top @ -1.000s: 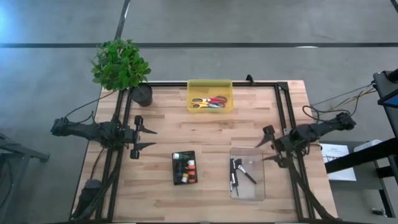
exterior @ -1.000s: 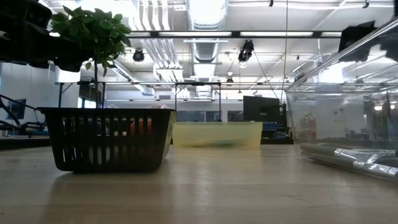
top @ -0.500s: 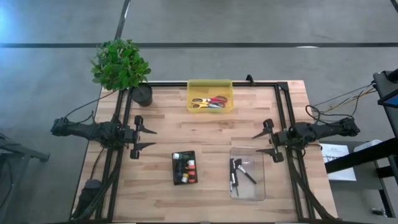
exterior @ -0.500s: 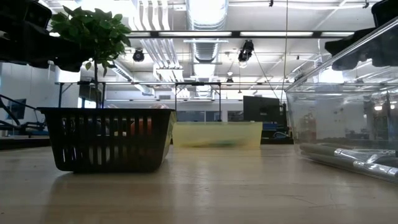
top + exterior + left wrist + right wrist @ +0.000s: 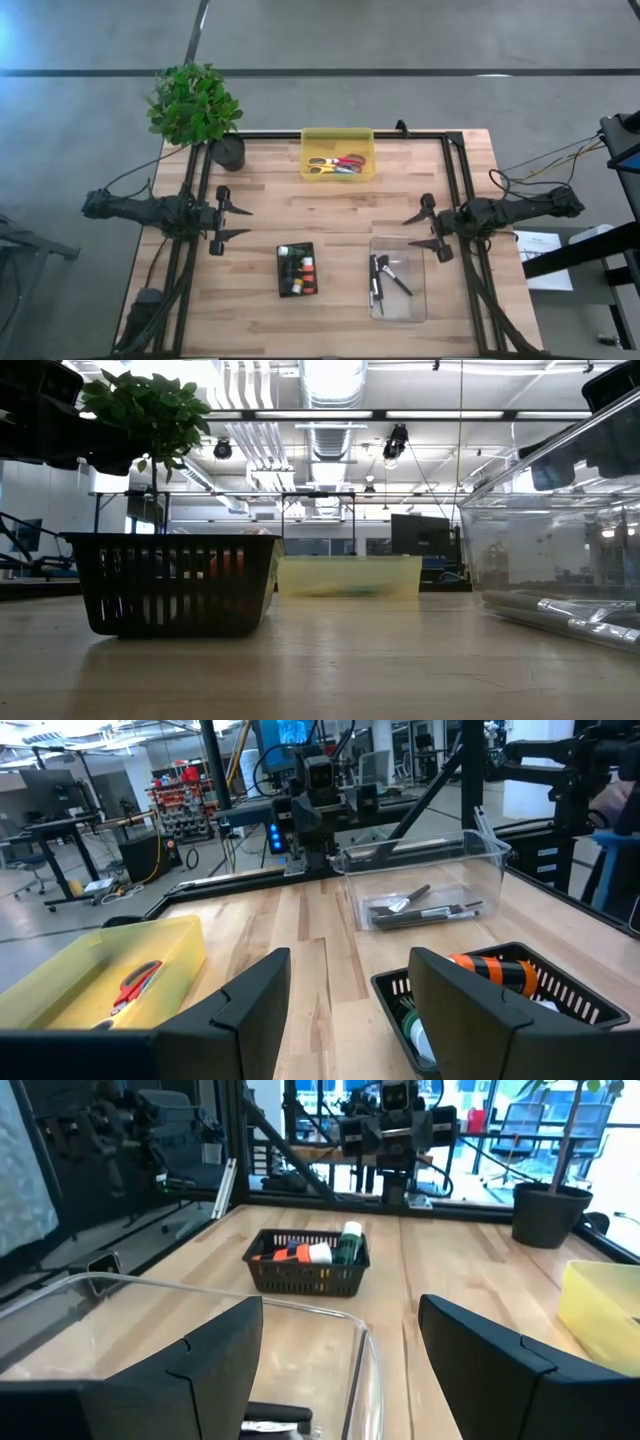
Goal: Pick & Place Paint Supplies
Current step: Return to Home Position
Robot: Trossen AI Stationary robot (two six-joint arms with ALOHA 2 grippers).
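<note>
– Jaws on the left arm [image 5: 150,210]: apart or together?

– Apart, with nothing between them. In the left wrist view the two dark fingers [image 5: 250,995] show a wide gap and bare table [image 5: 260,180] beyond, then the clear bin. The right arm [image 5: 510,212] is the same: jaws spread and empty, pointing in toward the middle of the table.

– Where are the supplies, then?

– All binned, as far as I can see. The paint tubes [image 5: 298,272] lie in the black bin [image 5: 279,275], which sits between the two arms and nearer the left one, forward of its jaws and off toward the high view's lower edge. An orange tube [image 5: 495,970] lies on top. The paintbrushes [image 5: 385,278] are in the clear bin [image 5: 410,305], just beside the right jaws on that same lower side. Most of them lie with their long axis running along the bin's length, and one is angled across.

– Anything loose on the wood?

– Nothing I can pick out. The yellow bin [image 5: 304,155] at the far edge holds scissors [image 5: 337,164], and a potted plant [image 5: 193,103] stands at the far left corner.

– So what does the next move turn on?

– My guess is very little. Neither arm has anything to reach for, and both bins lie to the side of the jaws, not ahead of them, so pulling straight back to rest should clear them. The right arm has the tighter margin, because the clear bin's rim is so close.
</note>
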